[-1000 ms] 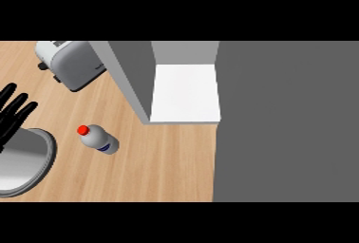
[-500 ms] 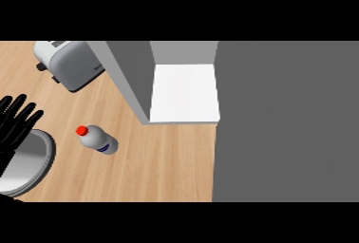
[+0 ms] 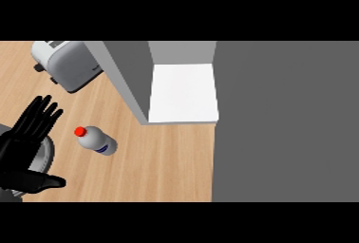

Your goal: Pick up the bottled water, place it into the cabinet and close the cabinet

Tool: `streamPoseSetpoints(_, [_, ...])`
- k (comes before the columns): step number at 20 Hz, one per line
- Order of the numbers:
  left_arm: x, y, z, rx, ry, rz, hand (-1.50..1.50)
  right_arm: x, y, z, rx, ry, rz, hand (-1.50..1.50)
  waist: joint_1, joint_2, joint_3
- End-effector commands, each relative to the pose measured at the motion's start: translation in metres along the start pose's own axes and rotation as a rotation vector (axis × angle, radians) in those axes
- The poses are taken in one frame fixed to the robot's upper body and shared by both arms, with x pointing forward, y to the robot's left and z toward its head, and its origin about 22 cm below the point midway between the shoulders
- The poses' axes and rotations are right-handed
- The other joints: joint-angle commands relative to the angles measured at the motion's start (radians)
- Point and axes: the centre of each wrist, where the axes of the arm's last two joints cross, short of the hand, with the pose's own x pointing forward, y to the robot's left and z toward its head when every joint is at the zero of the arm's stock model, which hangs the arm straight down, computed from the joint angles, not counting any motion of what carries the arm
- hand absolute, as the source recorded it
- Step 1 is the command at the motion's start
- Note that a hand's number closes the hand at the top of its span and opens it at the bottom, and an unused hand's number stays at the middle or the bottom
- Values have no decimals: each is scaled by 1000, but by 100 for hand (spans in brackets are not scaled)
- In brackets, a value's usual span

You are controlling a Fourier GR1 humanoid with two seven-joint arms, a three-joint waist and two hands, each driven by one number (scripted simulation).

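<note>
Bottled water (image 3: 97, 140) stands upright on the wooden worktop (image 3: 161, 166), red cap up, between the left hand (image 3: 28, 137) and the open cabinet (image 3: 184, 92). Likely light, rigid, smooth plastic that can roll; best taken across the mid-body, not the cap. Left hand hovers just beside it, palm down, fingers spread and straight, holding nothing. Right hand not visible. A toaster (image 3: 67, 64) sits at the back.

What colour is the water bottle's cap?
Red; the cap on the bottled water shows in the head view.
</note>
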Motion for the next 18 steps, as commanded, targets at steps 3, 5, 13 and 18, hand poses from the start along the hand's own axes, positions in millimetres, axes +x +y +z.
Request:
streamPoseSetpoints(3, [-46,2,-9,20,40,9,-150,44,9,15,8,-40,18,-150,-2,1,-1])
streamPoseSetpoints(5, [-59,4,-9,15,33,14,-150,32,12,22,-9,-58,13,-150,-8,-1,0])
streamPoseSetpoints(13, [-117,10,-13,74,35,30,-150,41,9,19,6,-49,19,-150,-5,5,-2])
streamPoseSetpoints(18, [-142,14,-13,75,57,38,-150,39,6,24,38,-49,15,-150,-12,5,-2])
